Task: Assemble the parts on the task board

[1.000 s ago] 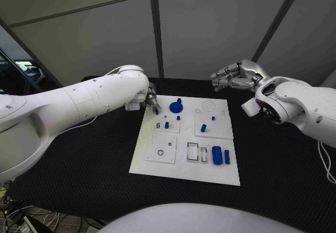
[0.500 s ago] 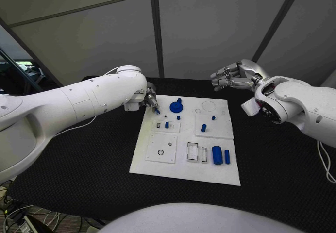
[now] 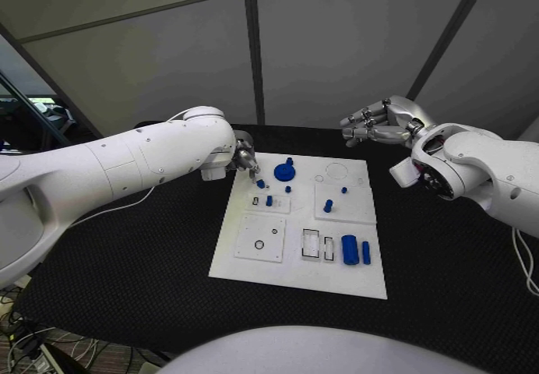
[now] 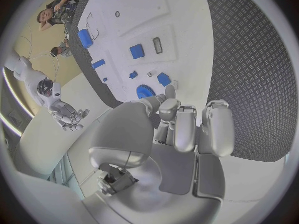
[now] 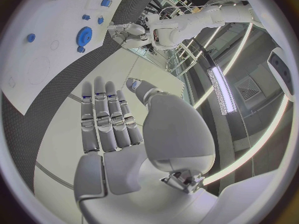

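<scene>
The white task board (image 3: pixel 294 269) lies mid-table. My left hand (image 3: pixel 241 160) hovers at its far left corner, fingers curled, with a small blue part (image 3: pixel 261 184) just past the fingertips; the left wrist view has this part (image 4: pixel 164 79) just beyond a fingertip (image 4: pixel 170 90), on the board (image 4: pixel 187 30). A blue gear (image 3: pixel 284 170) sits beside it. Blue pegs (image 3: pixel 328 206) stand on the board, and a thick blue cylinder (image 3: pixel 350 249) lies near its right edge. My right hand (image 3: pixel 376 125) is raised beyond the far right corner, fingers straight (image 5: pixel 106 119), holding nothing.
A thin blue bar (image 3: pixel 365 251) lies beside the cylinder, next to rectangular slots (image 3: pixel 311 244). A raised square plate with a round hole (image 3: pixel 261 238) sits on the board's near left. Black textured table (image 3: pixel 135 257) surrounds the board.
My left hand has shifted slightly right and nearer over the board's far left corner, and the small blue part has shifted too. The right hand has stayed put.
</scene>
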`<state>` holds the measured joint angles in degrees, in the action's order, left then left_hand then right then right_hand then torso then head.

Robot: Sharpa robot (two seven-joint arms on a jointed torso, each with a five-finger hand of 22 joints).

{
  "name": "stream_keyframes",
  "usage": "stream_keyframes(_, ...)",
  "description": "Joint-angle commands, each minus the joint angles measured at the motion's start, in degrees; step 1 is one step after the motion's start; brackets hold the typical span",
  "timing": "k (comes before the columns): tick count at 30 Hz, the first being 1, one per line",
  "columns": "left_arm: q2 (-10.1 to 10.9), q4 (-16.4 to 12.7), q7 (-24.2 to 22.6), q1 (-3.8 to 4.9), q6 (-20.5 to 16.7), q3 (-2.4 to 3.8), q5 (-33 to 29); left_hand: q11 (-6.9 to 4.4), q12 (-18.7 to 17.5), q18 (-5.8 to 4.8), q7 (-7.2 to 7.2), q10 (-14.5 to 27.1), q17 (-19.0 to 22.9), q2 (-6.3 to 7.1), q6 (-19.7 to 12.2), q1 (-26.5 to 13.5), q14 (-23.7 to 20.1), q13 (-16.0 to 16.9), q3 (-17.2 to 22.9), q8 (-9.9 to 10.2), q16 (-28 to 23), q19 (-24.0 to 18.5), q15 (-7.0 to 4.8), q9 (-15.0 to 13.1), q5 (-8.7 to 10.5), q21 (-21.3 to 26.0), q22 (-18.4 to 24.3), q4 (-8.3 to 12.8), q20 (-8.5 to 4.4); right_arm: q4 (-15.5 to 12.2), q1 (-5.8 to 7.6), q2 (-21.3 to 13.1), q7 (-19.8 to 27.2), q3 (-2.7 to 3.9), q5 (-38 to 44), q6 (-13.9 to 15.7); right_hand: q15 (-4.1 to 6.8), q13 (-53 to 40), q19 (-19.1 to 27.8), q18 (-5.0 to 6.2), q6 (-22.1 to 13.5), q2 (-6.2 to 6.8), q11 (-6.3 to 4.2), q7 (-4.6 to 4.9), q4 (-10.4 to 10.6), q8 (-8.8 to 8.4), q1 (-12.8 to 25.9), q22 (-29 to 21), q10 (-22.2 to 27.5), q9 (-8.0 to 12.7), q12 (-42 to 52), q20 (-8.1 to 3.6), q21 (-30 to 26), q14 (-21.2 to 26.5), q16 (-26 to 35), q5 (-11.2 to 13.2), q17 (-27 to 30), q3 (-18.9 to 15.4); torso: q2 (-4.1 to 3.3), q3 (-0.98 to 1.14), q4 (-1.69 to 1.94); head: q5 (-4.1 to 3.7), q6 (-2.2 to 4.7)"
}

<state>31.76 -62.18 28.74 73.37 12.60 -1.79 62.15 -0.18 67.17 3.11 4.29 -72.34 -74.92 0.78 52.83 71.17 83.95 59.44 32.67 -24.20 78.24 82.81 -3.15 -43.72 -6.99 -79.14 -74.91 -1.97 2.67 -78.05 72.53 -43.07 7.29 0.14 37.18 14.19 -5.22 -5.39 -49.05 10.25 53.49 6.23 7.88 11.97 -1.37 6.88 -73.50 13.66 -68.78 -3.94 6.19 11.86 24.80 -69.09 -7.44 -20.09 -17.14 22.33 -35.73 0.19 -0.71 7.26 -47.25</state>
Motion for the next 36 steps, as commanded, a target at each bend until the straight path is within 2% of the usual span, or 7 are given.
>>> stream_keyframes(1, 0.1, -0.4, -1.5, 0.09, -2.7, 0.01, 0.2, 0.01, -0.2, -0.06, -0.18, -0.3, -4.0, 0.51, 0.0, -0.1, 2.6, -0.1, 0.8, -0.3, 0.2, 0.6, -0.47, -0.1, 0.10, -0.2, -4.5, 0.4, -0.01, 0.0, 0.11, -0.1, 0.5, 0.04, 0.0, -0.3, 0.27, 0.1, -0.3, 0.18, 0.2, -0.43, -0.30, -0.06, 0.0, 0.37, 0.0, -0.1, 0.1, 0.0, 0.3, -0.04, -0.4, 0.0, 0.0, -0.1, 0.1, 0.3, 0.00, 0.02, -0.11, 0.05, 0.06)
stream_keyframes(10, 0.6, -0.9, -2.1, 0.12, -3.9, 0.00, 1.3, 0.05, -0.6, 0.00, -0.13, -0.1, -3.9, 0.58, -0.2, -0.6, 2.6, -0.5, 1.4, -0.3, 0.1, 0.4, -0.46, -0.3, 0.13, 0.0, -4.3, 0.1, -0.01, -0.1, 0.11, -0.2, 0.4, 0.04, 0.0, -0.2, 0.27, 0.1, -0.3, 0.18, 0.2, -0.43, -0.30, -0.06, 0.0, 0.37, 0.0, -0.1, 0.1, 0.0, 0.3, -0.04, -0.4, 0.0, 0.0, -0.1, 0.1, 0.3, 0.00, 0.04, -0.15, 0.00, 0.10)
stream_keyframes(13, 1.5, -2.0, -3.8, 0.14, -6.7, -0.02, 1.4, 0.53, -5.1, 0.39, 0.31, 3.6, -3.2, 2.27, -1.7, -2.2, 2.2, -6.0, 1.0, 0.6, -0.7, -0.5, -0.14, 0.1, 0.35, 1.6, -2.9, 0.0, 0.16, -0.2, 0.11, -0.3, 0.4, 0.04, 0.0, -0.1, 0.27, 0.1, -0.3, 0.18, 0.2, -0.43, -0.30, -0.06, 0.0, 0.37, 0.0, -0.1, 0.1, 0.0, 0.3, -0.04, -0.4, 0.0, 0.0, -0.1, 0.1, 0.3, 0.01, 0.07, -0.11, -0.04, 0.20)
stream_keyframes(16, 2.6, -3.4, -6.4, 0.13, -10.3, -0.06, 1.5, 1.64, -14.6, 2.09, 1.43, 11.9, -0.2, 5.29, -3.5, -4.0, 0.3, -16.6, -1.9, 2.6, -4.2, -5.1, 0.81, 1.6, 0.54, 8.8, 3.7, -0.4, 0.91, -0.2, 0.12, -0.5, 0.5, 0.04, 0.0, 0.0, 0.27, 0.1, -0.3, 0.18, 0.2, -0.43, -0.30, -0.06, 0.0, 0.37, 0.0, -0.1, 0.1, 0.0, 0.3, -0.04, -0.4, 0.0, 0.0, -0.1, 0.1, 0.3, 0.01, 0.05, -0.07, -0.13, 0.27)
stream_keyframes(22, 4.8, -6.3, -13.7, -0.26, -17.8, -0.32, 8.3, 3.65, -20.5, 6.94, 3.11, 18.7, 10.3, 9.26, -5.8, -2.5, -8.4, -21.4, -9.7, 7.1, -17.1, -21.1, 2.74, 7.4, 0.86, 35.0, 25.2, 0.3, 3.00, -0.2, 0.11, -0.6, 0.7, 0.03, 0.6, 0.1, 0.27, 0.1, -0.3, 0.18, 0.2, -0.44, -0.30, -0.07, 0.0, 0.37, 0.0, -0.1, 0.1, 0.0, 0.3, -0.04, -0.4, -0.1, 0.0, -0.2, 0.1, 0.3, 0.05, 0.04, -0.01, -0.05, 0.55)
stream_keyframes(27, 6.1, -8.0, -18.4, -0.90, -22.5, -1.74, 16.3, 3.93, -22.1, 7.35, 3.44, 19.4, 16.7, 9.05, -4.2, 1.5, -12.7, -24.8, -16.0, 9.0, -24.1, -20.7, 3.62, 12.5, 0.68, 41.6, 30.1, 0.3, 3.81, -0.2, 0.11, -0.6, 0.7, 0.03, 0.8, 0.2, 0.28, 0.1, -0.3, 0.18, 0.2, -0.48, -0.32, -0.09, 0.0, 0.42, 0.0, -0.1, 0.1, 0.0, 0.3, -0.05, -0.4, -0.1, -0.1, -0.2, 0.1, 0.3, -0.01, -0.05, -0.10, 0.18, 0.83)
stream_keyframes(36, 6.5, -8.2, -20.1, -2.91, -23.7, -2.84, 24.1, 3.86, -20.8, 7.36, 3.40, 18.9, 12.7, 8.25, -3.1, 3.8, -9.8, -26.0, -20.0, 9.9, -18.4, -18.6, 3.24, 16.1, 0.54, 42.9, 30.9, -0.2, 3.55, -0.2, 0.10, -0.7, 0.8, 0.02, 0.9, 0.2, 0.28, 0.1, -0.3, 0.18, 0.2, -0.48, -0.32, -0.09, 0.0, 0.42, 0.0, -0.1, 0.1, 0.0, 0.3, -0.05, -0.4, -0.1, -0.1, -0.2, 0.1, 0.3, -0.06, -0.10, -0.16, 0.16, 1.05)
